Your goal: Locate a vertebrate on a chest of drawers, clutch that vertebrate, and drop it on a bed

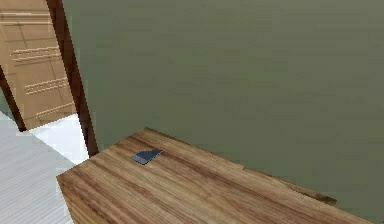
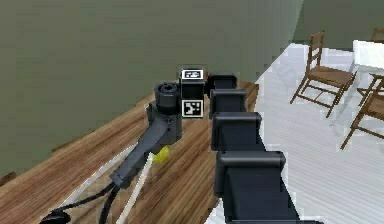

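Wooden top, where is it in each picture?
Forward view: the wooden top spreads over the bottom middle and right, with a small dark flat thing on it.
Arm side view: the wooden top runs along the lower left, under the arm.
Shared landmark: the green wall behind it.

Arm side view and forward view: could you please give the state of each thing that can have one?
door, swung open.
small dark flat thing, lying flat on the wooden top.
tool, seen against the wooden top; cannot tell whether it holds anything.
arm, extended.
wooden chair, upright on the floor.
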You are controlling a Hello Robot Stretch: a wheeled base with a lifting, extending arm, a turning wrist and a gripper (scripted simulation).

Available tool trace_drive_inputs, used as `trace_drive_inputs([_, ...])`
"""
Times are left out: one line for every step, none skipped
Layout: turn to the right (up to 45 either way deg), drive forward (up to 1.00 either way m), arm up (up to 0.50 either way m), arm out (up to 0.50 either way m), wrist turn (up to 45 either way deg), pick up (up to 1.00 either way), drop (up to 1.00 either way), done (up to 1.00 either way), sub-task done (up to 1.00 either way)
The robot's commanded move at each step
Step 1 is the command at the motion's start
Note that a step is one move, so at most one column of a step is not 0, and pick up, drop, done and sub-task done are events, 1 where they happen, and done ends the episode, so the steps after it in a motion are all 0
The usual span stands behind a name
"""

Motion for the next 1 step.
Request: trace_drive_inputs([0.0, 0.00, 0.00, 0.00, 45.0, 0.00, 0.00, 0.00, 0.00])
